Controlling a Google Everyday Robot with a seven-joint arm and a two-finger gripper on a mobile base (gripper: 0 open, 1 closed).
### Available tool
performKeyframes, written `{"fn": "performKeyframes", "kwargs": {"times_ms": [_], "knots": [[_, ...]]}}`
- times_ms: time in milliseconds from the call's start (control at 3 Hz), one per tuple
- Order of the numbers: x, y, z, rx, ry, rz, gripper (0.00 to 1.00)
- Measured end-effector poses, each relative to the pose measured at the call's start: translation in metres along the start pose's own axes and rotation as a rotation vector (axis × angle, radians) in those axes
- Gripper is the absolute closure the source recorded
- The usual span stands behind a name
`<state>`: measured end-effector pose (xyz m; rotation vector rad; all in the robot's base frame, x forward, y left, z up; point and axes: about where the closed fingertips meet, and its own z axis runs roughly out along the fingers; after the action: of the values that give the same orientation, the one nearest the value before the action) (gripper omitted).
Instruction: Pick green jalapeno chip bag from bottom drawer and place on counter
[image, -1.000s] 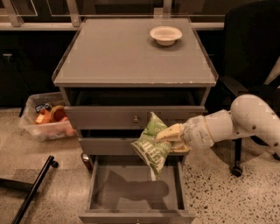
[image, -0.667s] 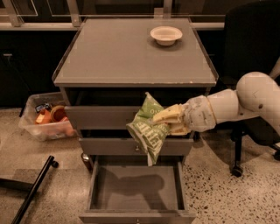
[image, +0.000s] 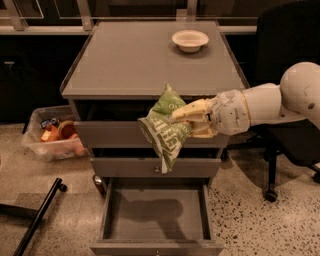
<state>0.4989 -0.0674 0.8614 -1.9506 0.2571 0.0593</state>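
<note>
The green jalapeno chip bag (image: 165, 132) is held in the air in front of the cabinet. Its top corner overlaps the front edge of the counter (image: 140, 60), and its lower corner hangs across the middle drawer (image: 125, 167).

**Count**
- Chip bags: one.
- Grippers: one.
- Drawers: three.
  - The top drawer (image: 110, 134) and the middle drawer are closed or nearly so.
  - The bottom drawer (image: 155, 215) is pulled out, directly below the gripper, with its grey interior showing.
- Bowls: one white bowl (image: 190, 39), on the counter above and beyond the gripper, near the back edge.
- Plastic bins: one clear bin (image: 37, 147), on the floor to the picture-left of the gripper and lower. It holds orange items.

**Markings**
- The bag carries white lettering on light green. The words cannot be read.

**End effector**
- The gripper (image: 182, 122) sits just below the counter's front edge, level with the top drawer.
- It is clenched on the picture-right side of the bag. One of the fingers (image: 192, 109) lies over the bag's upper face and the other under it.
- The bag hangs tilted from this grasp.

**Change since earlier frames**
- One second ago the bag and gripper were lower, level with the middle drawer.
- Both have since risen, and the bag's top has reached counter height.
- The bowl, the bin and the open drawer have not moved.
</note>
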Motion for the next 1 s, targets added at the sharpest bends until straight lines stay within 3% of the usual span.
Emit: {"fn": "performKeyframes", "kwargs": {"times_ms": [333, 667, 1000], "knots": [[0.004, -0.008, -0.011, 0.017, 0.051, -0.007, 1.00], [0.041, -0.031, -0.029, 0.035, 0.163, -0.012, 1.00], [0.088, -0.066, -0.053, 0.087, 0.295, -0.011, 1.00]]}}
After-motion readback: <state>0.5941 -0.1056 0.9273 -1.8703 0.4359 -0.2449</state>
